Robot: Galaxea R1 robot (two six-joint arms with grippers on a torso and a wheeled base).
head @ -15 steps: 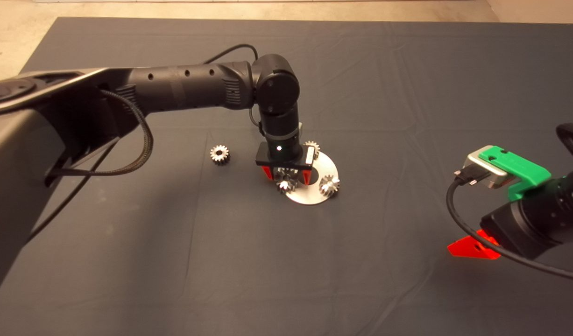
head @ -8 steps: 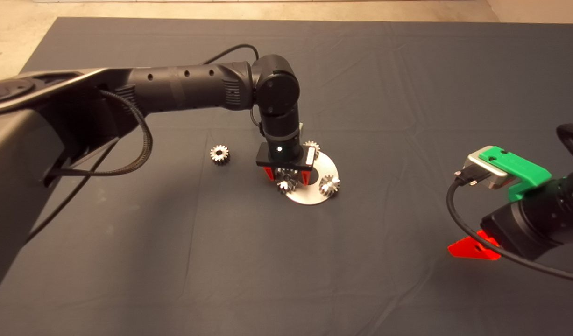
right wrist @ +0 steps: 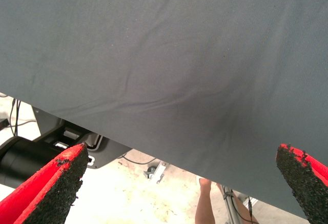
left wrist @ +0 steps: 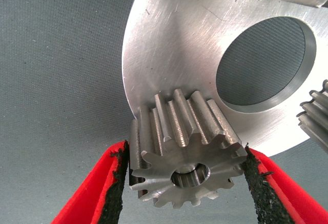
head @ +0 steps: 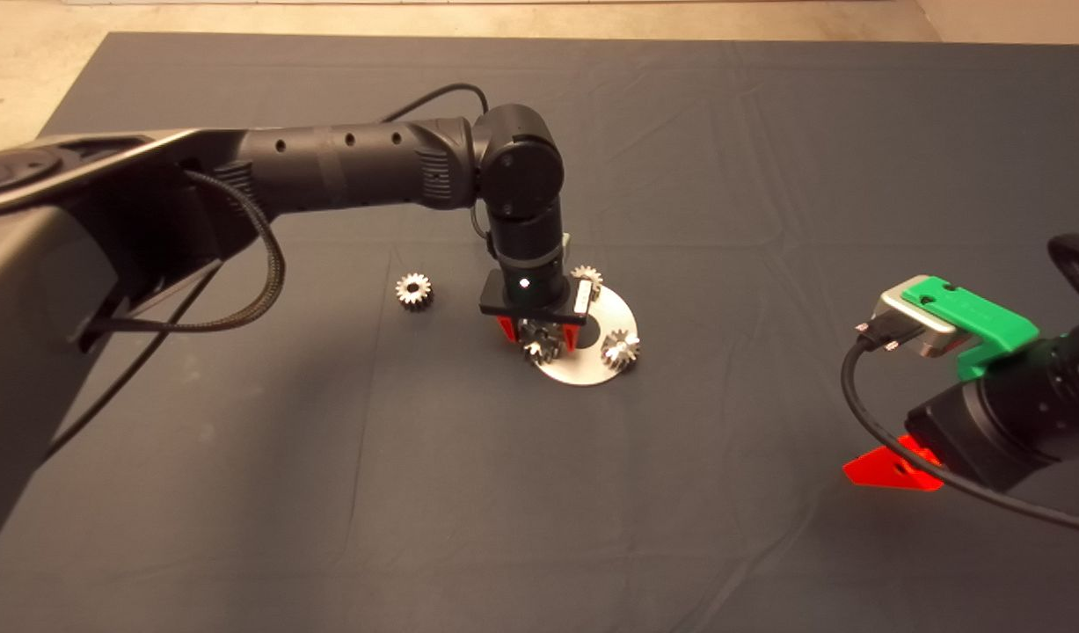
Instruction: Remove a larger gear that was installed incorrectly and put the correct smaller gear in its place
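The left pincer (head: pixel 540 331) stands over the near-left rim of the disc (head: pixel 614 308) in the middle of the counter (head: pixel 539 492), its pads touching both sides of the big gear (left wrist: pixel 185 149), so no room is left between fingers and teeth. Two more gears crowd the disc: one (head: pixel 620 349) at its near-right rim, just beside the pincer, and one (head: pixel 586 276) at its far rim behind the wrist. The disc's hole (left wrist: pixel 264 62) lies open between them. The left arm (head: pixel 346 167) bars the way from the left edge. The small gear (head: pixel 413 290) lies apart to the left with free mat all round. The right pincer (head: pixel 891 466) waits, spread wide, near the right edge.
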